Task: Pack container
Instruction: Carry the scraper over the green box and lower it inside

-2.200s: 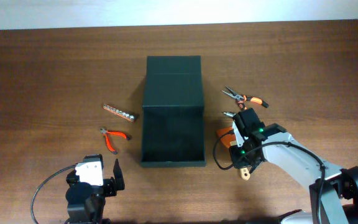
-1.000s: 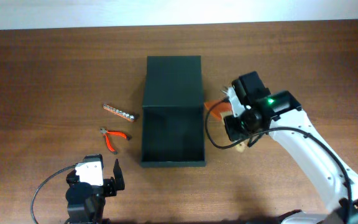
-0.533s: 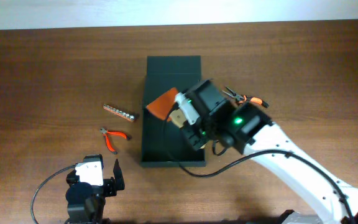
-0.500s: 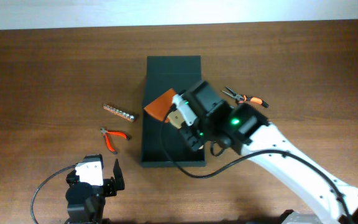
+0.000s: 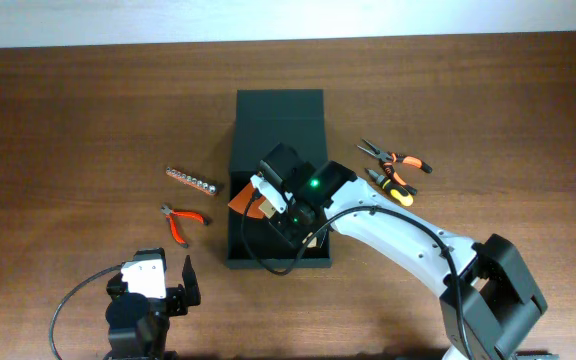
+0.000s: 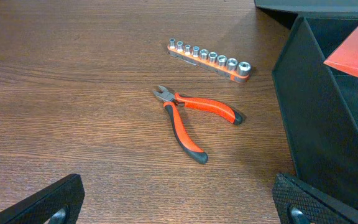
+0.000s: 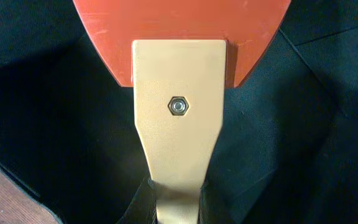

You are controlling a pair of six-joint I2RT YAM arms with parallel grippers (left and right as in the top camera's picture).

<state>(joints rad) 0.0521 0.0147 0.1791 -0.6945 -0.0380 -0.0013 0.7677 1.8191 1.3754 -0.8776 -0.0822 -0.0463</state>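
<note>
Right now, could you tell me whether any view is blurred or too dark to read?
Overhead: sharp, evenly lit, but the container reads near-featureless black inside. Left wrist: pliers crisp, soft sheen on the table. Right wrist: scraper sharp, container around it dim.

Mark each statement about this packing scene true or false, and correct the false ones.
1. The right gripper is shut on the scraper. True.
2. The red pliers lie inside the container. False: they lie on the table, left of it.
3. The socket rail lies on the table, apart from the red pliers. True.
4. The left gripper grips the socket rail. False: it is open and empty.
5. The container is closed. False: it is open, with the scraper held over its inside.
</note>
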